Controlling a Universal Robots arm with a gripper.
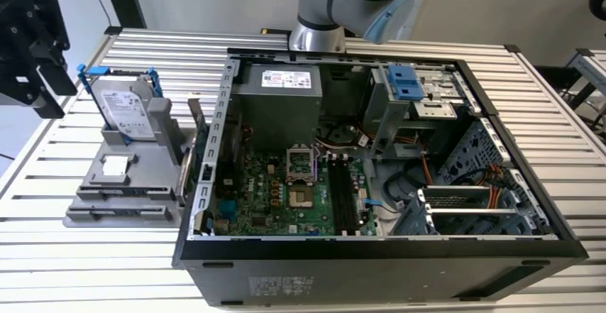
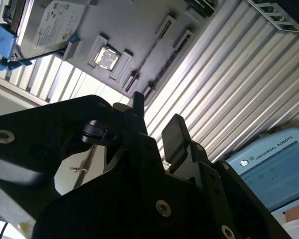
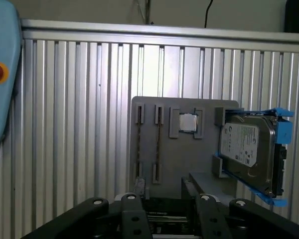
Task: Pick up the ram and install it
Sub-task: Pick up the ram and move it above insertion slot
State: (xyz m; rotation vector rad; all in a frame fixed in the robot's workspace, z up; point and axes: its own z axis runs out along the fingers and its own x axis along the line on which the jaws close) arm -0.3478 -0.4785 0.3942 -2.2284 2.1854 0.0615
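Note:
A grey holder (image 3: pixel 184 154) lies on the slatted table left of the computer case. Two thin dark strips stand edge-on in its long slots. They look like the ram (image 3: pixel 159 142), which also shows as a thin line in the second wrist view (image 2: pixel 145 63). My gripper (image 1: pixel 42 93) hangs high over the table at the exterior view's far left, up and away from the holder (image 1: pixel 123 185). In the second wrist view the gripper (image 2: pixel 157 119) is open, its fingers (image 2: pixel 175 130) apart with nothing between them. The first wrist view has the gripper (image 3: pixel 167 201) just below the holder's slots.
A silver hard drive (image 1: pixel 128 111) in a blue frame stands at the holder's back, and a square chip (image 3: pixel 188 122) sits beside the slots. The open case (image 1: pixel 379 245) holds the green motherboard (image 1: pixel 284 192). A teach pendant (image 2: pixel 269 169) lies on the table.

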